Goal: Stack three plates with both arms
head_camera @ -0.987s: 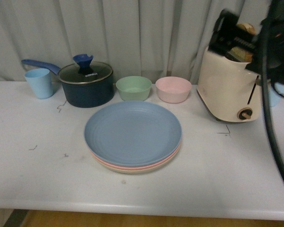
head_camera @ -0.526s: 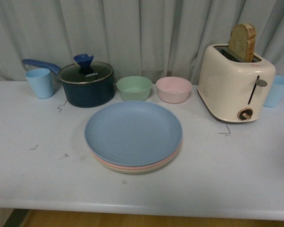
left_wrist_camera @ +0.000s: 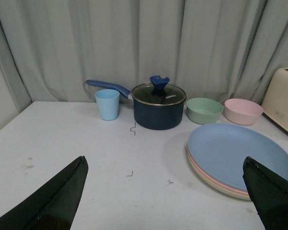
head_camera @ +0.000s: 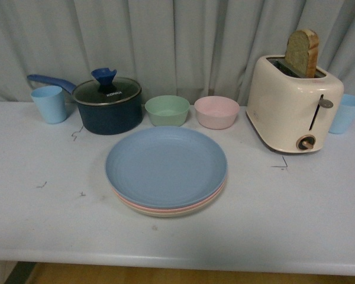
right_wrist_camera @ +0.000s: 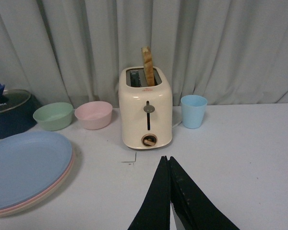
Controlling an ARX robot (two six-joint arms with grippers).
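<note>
The three plates lie in one stack at the table's middle: the blue plate [head_camera: 165, 165] on top, the pink plate's rim [head_camera: 143, 206] under it, the beige plate's rim [head_camera: 165, 214] at the bottom. Neither arm shows in the front view. In the left wrist view my left gripper [left_wrist_camera: 164, 163] is open and empty, well above the bare table, with the stack [left_wrist_camera: 235, 153] just beyond one fingertip. In the right wrist view my right gripper [right_wrist_camera: 166, 158] is shut and empty, in front of the toaster, apart from the stack [right_wrist_camera: 24, 167].
Along the back stand a light blue cup [head_camera: 49, 103], a dark blue lidded pot [head_camera: 107, 106], a green bowl [head_camera: 167, 110], a pink bowl [head_camera: 216, 112], a cream toaster [head_camera: 293, 112] with a bread slice, and another blue cup [head_camera: 345, 113]. A curtain hangs behind.
One second ago the right arm stood blurred at the front view's upper right, before the toaster. It has withdrawn out of that view. The plate stack has not moved.
</note>
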